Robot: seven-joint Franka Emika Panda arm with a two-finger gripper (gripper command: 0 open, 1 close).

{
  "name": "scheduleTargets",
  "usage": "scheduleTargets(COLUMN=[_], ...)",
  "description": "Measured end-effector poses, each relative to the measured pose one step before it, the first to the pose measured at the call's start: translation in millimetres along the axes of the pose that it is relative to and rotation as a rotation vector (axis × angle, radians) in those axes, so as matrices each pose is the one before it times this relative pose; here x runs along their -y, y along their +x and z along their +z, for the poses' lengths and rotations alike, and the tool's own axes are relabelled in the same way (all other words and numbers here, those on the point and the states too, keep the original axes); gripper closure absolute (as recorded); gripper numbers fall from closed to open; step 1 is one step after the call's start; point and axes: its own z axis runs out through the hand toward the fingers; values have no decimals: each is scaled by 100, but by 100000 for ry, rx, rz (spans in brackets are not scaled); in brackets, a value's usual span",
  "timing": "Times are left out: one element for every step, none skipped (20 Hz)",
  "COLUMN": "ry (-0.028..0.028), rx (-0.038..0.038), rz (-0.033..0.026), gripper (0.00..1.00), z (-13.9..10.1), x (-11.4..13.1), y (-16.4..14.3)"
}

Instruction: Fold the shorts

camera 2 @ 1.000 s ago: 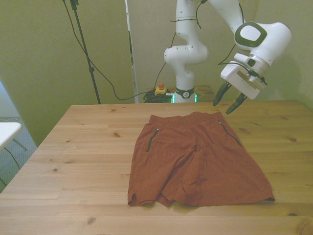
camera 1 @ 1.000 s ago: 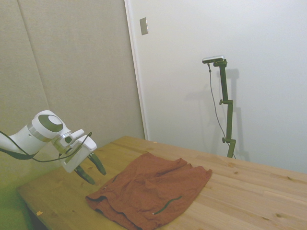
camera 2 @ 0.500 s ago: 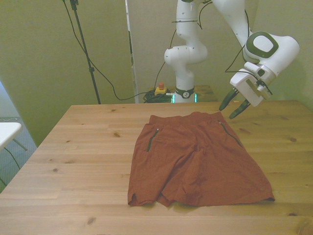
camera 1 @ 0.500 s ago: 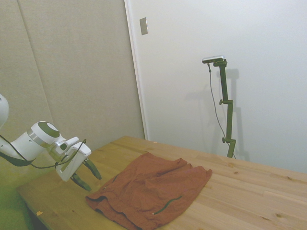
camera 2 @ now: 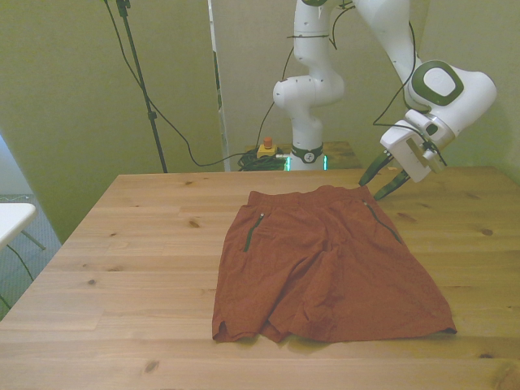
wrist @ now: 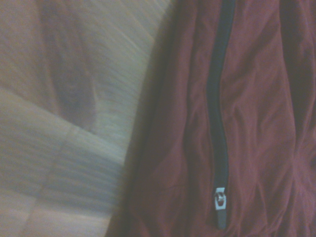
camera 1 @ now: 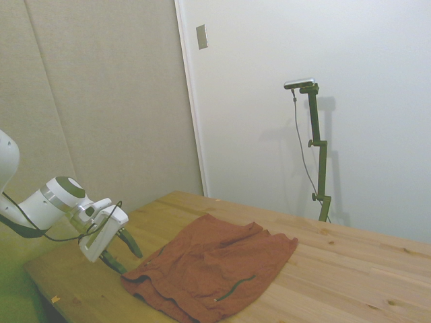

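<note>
1 shorts (camera 2: 325, 268) flat on table (camera 2: 122, 244); 1 pincer (camera 2: 375, 182) open.

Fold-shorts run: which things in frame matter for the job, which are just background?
In play:
- shorts, spread flat on the table
- gripper, jaws open, low at the waistband corner on the front view's right

Background:
- yellow box with a red button behind the table's far edge
- white surface off the front view's left
- plate on the wall
</note>
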Motion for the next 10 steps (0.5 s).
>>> scheduleTargets(ry=[-615, -512, -398, -261, -155, -94, -40, 18, 4, 0], rx=[507, 629, 493, 323, 194, 102, 39, 6, 8, 2], rz=[391, 329, 274, 238, 181, 81, 15, 68, 29, 1], gripper=[0, 0, 0, 0, 0, 0, 0, 0, 0, 0], z=[426, 380, 292, 192, 112, 67, 26, 4, 6, 1], x=[-52, -50, -56, -56, -45, -29, -6, 5, 9, 2], y=[162, 144, 129, 105, 74, 32, 5, -1, -6, -1])
